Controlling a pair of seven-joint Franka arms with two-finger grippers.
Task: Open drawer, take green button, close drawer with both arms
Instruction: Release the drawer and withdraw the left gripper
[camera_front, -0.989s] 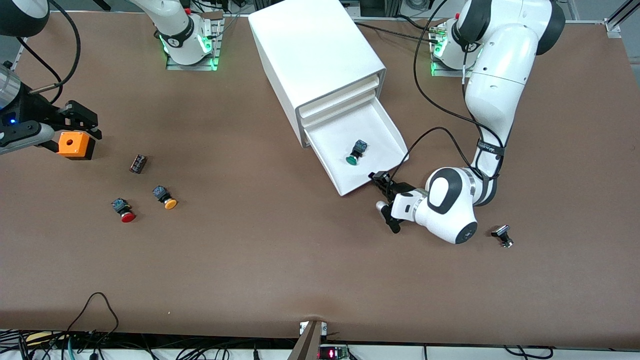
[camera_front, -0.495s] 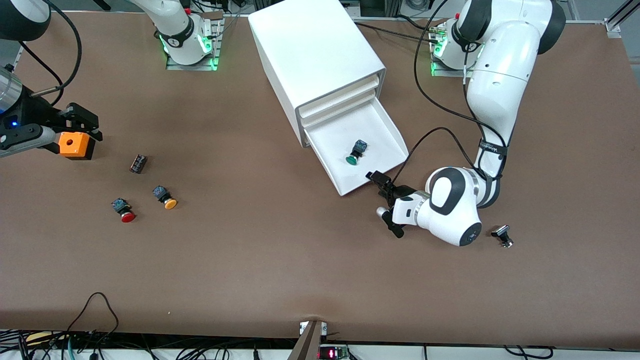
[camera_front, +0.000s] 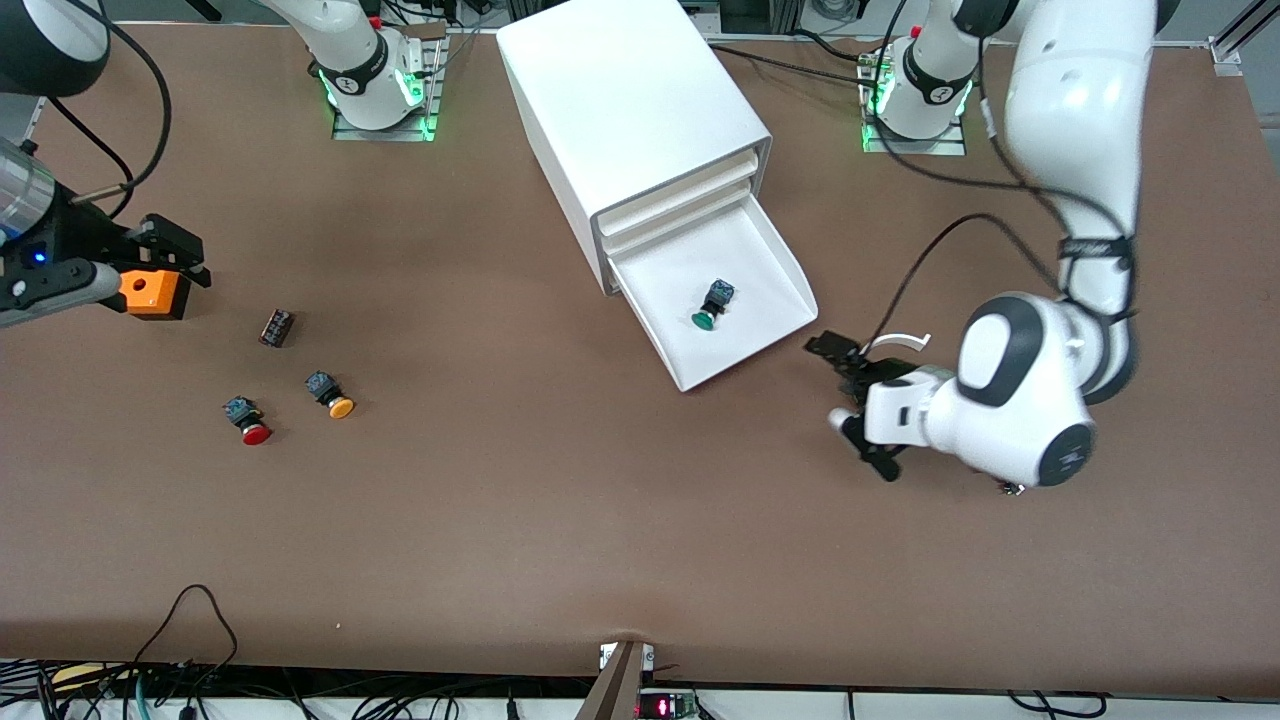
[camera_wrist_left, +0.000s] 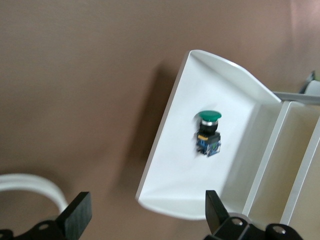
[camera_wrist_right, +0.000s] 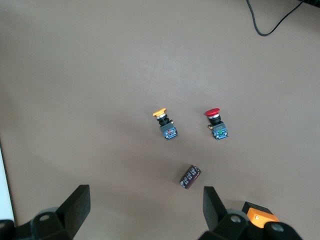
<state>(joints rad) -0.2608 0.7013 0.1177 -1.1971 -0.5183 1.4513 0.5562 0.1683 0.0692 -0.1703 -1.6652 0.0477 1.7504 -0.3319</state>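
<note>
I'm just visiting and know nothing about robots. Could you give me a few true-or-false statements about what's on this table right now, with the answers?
1. The lowest drawer of the white cabinet is pulled out. True.
2. The green button lies on the bare table. False: it lies in the open drawer.
3. The left claw is open and holds nothing. True.
4. The red button sits in the drawer. False: it lies on the table, beside the yellow button.
5. The right claw grips the green button. False: it is open above an orange block.
</note>
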